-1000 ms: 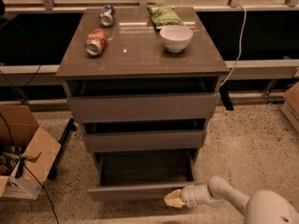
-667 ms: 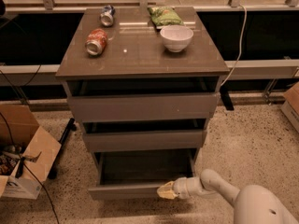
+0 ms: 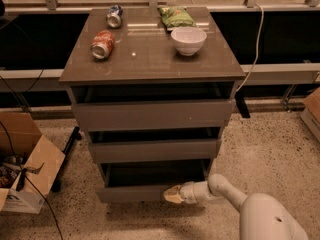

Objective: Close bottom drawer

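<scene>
Three grey-brown flat drawer fronts. The narrow bottom drawer (image 3: 135,193) stands open, cream-tipped gripper (image 3: 172,195) at its front panel, grip untellable. On top: two metal cans (image 3: 103,44) (image 3: 114,16), one white bowl (image 3: 188,39).

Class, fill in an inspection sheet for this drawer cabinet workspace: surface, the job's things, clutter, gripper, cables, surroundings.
Surface: glossy grey-brown cabinet top, carrying loose items.
Job's things: bottom drawer is pulled out, with a dark interior showing; top drawer front and middle drawer front sit above it.
Clutter: red can and second can lie on their sides; green snack bag at the back; white bowl stands upright.
Grippers: gripper is low, at the right part of the bottom drawer's front; contact cannot be told.
Cables: white cable hangs to the right of the cabinet; dark cable runs across the floor on the left.
Surroundings: speckled floor; open cardboard box on the left.
</scene>
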Available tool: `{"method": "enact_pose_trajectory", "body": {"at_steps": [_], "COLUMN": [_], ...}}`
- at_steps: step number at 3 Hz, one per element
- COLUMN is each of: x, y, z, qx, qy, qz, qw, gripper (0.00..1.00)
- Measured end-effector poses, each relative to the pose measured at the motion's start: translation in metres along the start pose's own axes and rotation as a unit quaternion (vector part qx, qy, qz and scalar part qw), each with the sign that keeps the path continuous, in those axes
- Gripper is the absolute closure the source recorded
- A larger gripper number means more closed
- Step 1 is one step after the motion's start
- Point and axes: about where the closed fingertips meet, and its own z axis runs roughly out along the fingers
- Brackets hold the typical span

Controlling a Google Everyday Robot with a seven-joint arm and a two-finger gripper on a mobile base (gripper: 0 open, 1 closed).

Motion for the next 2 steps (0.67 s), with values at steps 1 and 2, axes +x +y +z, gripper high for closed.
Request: {"method": "enact_pose_trajectory", "body": {"at_steps": [1, 2], "x": [-0.0211, -0.021], "y": [-0.0257, -0.0259], "z": [0.0046, 0.0047], "qx": [0.017, 0.017], "qy": [-0.006, -0.006], "qz": [-0.019, -0.019], "qw": [0.9996, 0.9996], "gripper": [1.0, 1.0]}}
